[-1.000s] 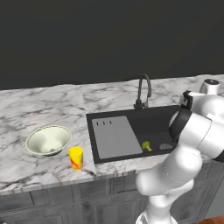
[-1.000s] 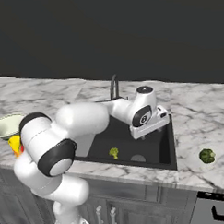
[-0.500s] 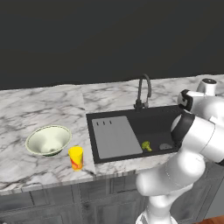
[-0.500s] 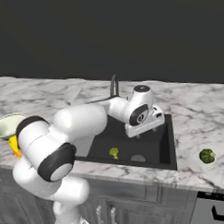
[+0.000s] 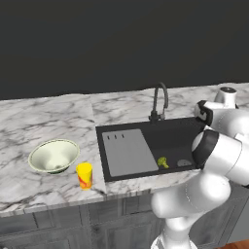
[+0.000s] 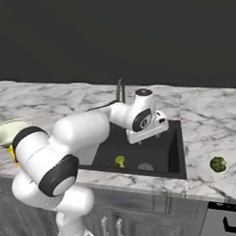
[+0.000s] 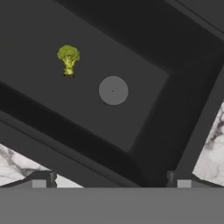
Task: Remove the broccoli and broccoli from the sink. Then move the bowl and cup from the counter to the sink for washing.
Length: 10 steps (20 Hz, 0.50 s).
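End effector (image 6: 154,133) hangs wide open and empty above the black rectangular recessed sink (image 7: 183,83), where the small yellowish-green broccoli floret (image 7: 68,58) lies beside the drain — likely light, knobbly and firm, so pinch gently across its crown.

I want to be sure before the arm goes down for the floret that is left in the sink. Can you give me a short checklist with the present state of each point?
1. Jaws open: ok; the gripper stands wide, nothing between the jaws.
2. Target in sight: ok; the yellowish-green broccoli lies on the sink floor, beside the round drain.
3. Gripper over target: not ok; the floret sits off to one side in the hand view.
4. Darker broccoli out of the sink: ok; it lies on the counter.
5. Tap clear of the path: cannot tell.
6. Bowl and cup waiting on the counter: ok.
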{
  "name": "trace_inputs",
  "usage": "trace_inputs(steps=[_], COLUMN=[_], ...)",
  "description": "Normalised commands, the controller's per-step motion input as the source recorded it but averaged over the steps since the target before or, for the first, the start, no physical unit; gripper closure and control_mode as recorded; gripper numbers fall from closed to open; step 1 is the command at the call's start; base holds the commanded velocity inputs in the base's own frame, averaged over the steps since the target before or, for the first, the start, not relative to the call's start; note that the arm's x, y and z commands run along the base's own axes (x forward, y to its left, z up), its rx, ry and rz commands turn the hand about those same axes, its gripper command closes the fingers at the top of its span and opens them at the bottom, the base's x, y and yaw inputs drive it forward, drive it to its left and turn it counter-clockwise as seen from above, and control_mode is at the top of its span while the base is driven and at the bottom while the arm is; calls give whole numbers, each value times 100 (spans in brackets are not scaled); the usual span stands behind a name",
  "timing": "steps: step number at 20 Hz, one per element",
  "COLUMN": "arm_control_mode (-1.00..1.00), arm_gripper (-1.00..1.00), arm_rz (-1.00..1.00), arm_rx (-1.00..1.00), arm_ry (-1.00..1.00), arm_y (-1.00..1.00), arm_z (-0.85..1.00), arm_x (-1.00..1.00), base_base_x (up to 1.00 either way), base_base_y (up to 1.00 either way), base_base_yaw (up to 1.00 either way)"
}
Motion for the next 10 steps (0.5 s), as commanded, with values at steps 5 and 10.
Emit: trace_inputs(steps=[5, 10], arm_control_mode=[-100, -100], arm_gripper=[-100, -100], arm_rz=[-7, -7], arm_rx=[2, 4], arm_ry=[1, 1], arm_y=[16, 17], arm_z=[0, 0], arm_x=[-5, -5], base_base_x=[0, 0], base_base_y=[0, 0], base_base_yaw=[0, 0])
